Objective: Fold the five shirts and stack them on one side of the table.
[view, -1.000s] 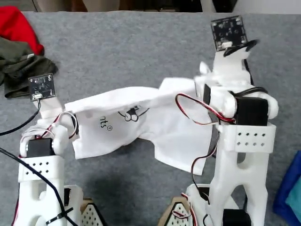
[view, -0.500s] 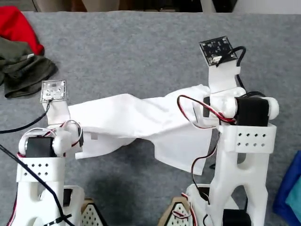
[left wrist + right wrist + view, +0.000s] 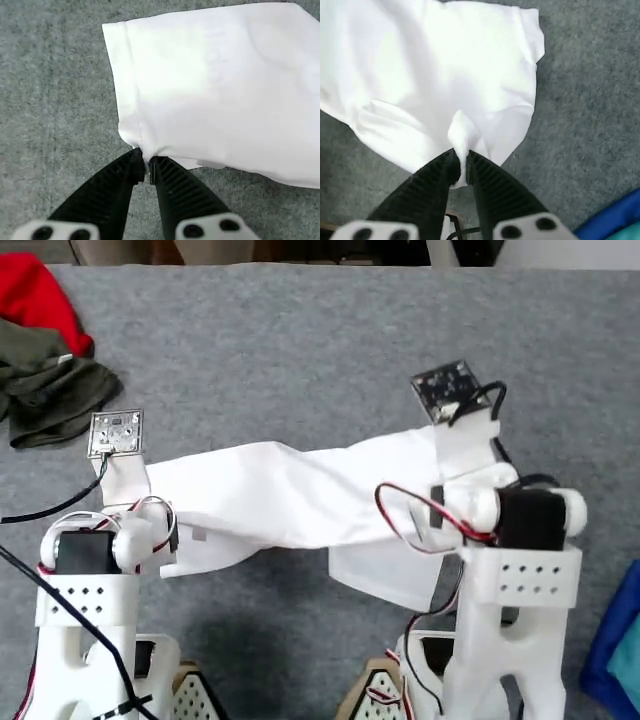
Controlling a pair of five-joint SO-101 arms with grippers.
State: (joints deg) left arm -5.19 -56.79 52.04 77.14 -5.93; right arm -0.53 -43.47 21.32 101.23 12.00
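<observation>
You have the white cotton T-shirt strung out as a twisted band across the near part of the grey fabric-covered table, between your two arms. Your left gripper is pinching a corner of the hemmed edge, with its black jaws pressed together on the cloth. Your right gripper is closed the same way on a small bunched fold at the other end, and loose fabric spreads onto the table beyond it. In the high view, the white arm bodies and wrist camera boards cover both grip points. A crumpled red cloth and an olive-green garment lie at the far left corner, well apart from the shirt. A bright blue fabric piece sits at the right edge.
</observation>
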